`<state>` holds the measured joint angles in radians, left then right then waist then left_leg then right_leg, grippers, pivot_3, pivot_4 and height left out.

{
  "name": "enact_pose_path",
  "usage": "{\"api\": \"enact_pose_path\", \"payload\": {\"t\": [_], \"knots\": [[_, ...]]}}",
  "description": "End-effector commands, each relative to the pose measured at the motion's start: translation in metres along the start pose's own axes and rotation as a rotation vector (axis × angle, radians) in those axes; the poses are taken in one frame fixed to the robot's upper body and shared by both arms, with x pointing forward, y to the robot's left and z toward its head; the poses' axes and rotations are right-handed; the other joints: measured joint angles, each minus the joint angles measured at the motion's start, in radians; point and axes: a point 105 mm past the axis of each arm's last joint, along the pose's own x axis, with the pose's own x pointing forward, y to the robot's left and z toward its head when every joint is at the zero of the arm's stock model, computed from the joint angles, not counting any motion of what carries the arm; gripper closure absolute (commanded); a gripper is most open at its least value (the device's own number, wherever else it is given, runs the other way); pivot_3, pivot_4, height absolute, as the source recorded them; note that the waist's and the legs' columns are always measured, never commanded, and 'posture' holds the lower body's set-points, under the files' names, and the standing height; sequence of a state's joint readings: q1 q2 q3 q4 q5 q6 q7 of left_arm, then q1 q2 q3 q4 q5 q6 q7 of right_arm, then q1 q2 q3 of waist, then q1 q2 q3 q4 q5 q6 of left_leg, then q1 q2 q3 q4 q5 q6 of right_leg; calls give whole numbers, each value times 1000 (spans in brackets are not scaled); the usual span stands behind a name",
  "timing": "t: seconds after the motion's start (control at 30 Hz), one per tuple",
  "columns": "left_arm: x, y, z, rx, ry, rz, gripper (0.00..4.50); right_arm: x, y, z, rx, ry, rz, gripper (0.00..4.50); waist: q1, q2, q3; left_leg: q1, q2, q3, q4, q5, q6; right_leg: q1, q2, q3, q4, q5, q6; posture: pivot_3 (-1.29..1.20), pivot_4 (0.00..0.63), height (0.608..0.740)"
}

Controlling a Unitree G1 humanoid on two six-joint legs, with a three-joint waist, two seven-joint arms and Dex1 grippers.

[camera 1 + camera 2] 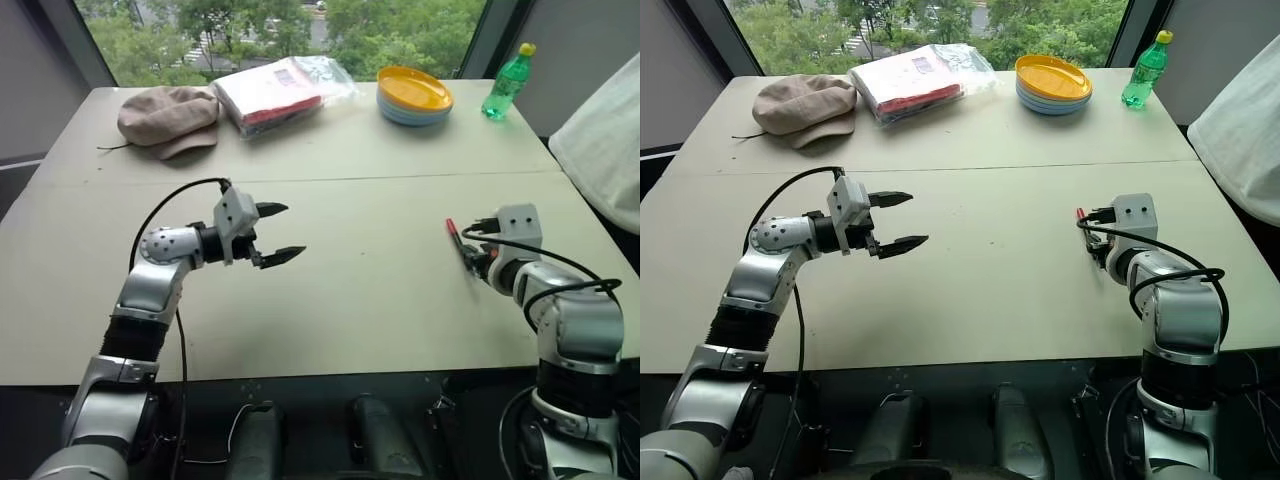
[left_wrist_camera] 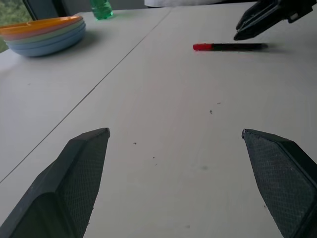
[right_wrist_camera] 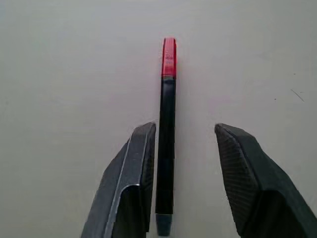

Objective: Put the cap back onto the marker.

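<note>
The marker (image 3: 166,148), a slim black stick, lies flat on the pale table (image 1: 380,300) at the right. The red cap (image 3: 169,57) sits on its far end, in line with the body. My right gripper (image 3: 184,128) is open low over the marker's near half, one finger on each side; its left finger (image 3: 133,173) is almost against the barrel. From across the table the marker (image 2: 230,47) rests on the surface below the right gripper (image 2: 257,22). My left gripper (image 1: 282,232) hovers open and empty over the table's left middle, pointing right.
Along the far edge lie a beige hat (image 1: 165,115), a plastic-wrapped packet (image 1: 280,90), a stack of plates with a yellow one on top (image 1: 414,95) and a green bottle (image 1: 508,82). White cloth (image 1: 610,140) hangs at the right edge.
</note>
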<state>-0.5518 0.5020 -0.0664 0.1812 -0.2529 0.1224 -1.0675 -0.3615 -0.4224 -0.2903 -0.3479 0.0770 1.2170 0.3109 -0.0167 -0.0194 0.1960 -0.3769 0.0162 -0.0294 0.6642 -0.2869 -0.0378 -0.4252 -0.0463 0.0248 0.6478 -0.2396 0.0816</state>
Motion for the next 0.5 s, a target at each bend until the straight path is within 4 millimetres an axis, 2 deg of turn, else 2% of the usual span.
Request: {"api": "enact_pose_path", "payload": {"t": [0.03, 0.07, 0.23, 0.37, 0.5], "knots": [[0, -3, 13, 22, -19, -48, 0, -2, -2, 5, -9, -33, -1, 499, -1, 0, 0, 0, 0, 0, 0, 0, 0, 0, 0, 0, 0, 0, 0, 0, 150, 740], [-1, -5, 14, 15, -15, -65, 0, -4, -2, 6, -27, -30, 9, 40, -1, 0, 0, 0, 0, 0, 0, 0, 0, 0, 0, 0, 0, 0, 0, 0, 150, 740], [-4, -9, 18, -4, -15, -117, 0, -18, -5, 23, -144, -57, 68, 40, -1, 0, 0, 0, 0, 0, 0, 0, 0, 0, 0, 0, 0, 0, 0, 0, 150, 740], [-4, -8, 19, -9, -15, -130, 0, -45, -8, 41, -308, -58, 163, 40, 2, 1, 0, 0, 0, 0, 0, 0, 0, 0, 0, 0, -1, 0, 0, 0, 150, 740], [-3, -9, 18, -23, -19, -149, 0, -69, -20, 55, -439, -44, 174, 40, 2, 0, 0, -1, 0, 0, 0, 0, 0, 0, 0, 0, -2, 0, 0, 0, 150, 740]]}}
